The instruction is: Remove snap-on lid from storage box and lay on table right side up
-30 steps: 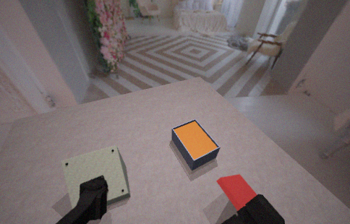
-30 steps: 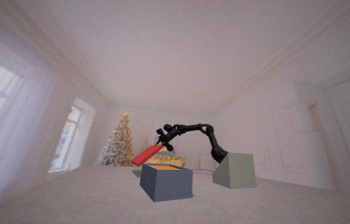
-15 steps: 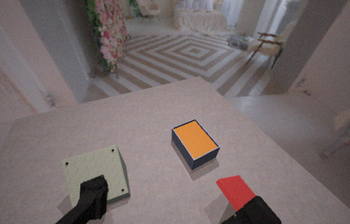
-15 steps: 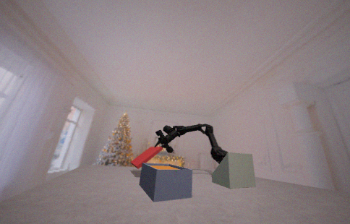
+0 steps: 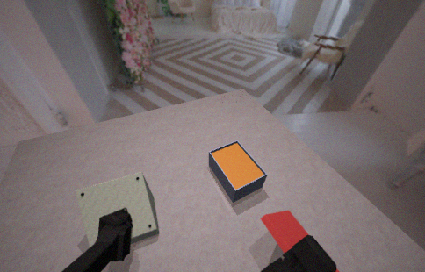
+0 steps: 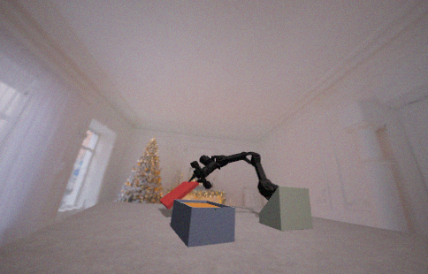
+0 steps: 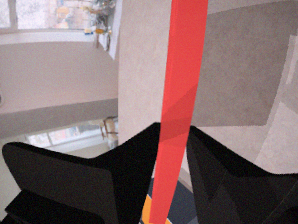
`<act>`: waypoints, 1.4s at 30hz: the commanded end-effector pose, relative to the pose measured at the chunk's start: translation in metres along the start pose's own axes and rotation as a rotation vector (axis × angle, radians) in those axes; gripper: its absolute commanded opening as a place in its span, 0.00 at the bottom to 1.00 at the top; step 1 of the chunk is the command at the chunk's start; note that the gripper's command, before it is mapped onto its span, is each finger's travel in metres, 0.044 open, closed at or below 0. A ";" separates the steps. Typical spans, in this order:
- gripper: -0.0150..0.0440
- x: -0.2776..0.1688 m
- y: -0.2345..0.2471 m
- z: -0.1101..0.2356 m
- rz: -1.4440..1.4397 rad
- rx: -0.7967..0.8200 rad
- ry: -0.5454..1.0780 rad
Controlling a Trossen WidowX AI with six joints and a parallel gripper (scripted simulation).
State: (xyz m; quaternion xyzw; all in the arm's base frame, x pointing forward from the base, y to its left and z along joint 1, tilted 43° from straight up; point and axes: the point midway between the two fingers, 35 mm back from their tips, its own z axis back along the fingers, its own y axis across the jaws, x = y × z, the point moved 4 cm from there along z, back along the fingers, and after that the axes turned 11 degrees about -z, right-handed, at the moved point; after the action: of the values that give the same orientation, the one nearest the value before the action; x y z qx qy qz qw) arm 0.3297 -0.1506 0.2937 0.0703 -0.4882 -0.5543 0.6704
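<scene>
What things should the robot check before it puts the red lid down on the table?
1. Lid held tight: ok. The gripper is shut on the red lid, one edge between its fingers.
2. Lid off the box: ok. The box is open, its orange inside showing.
3. Lid clear of the box: ok. From the top, the lid hangs beside the box, not over it.
4. Lid flat: not ok. In the exterior view it slopes down from the gripper.
5. Right side up: cannot tell. Both faces look plain red.
6. Landing spot free: ok. The table near the lid shows nothing else; the arm's green block sits far off.
</scene>
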 end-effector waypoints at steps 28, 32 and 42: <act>0.25 0.002 -0.016 -0.016 0.005 0.012 0.007; 0.25 0.002 -0.019 -0.018 0.005 0.012 0.007; 0.25 0.004 -0.025 -0.023 0.006 0.012 0.007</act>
State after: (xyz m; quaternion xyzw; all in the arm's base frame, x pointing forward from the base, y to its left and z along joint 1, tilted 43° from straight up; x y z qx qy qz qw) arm 0.3283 -0.1734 0.2698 0.0695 -0.4889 -0.5538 0.6704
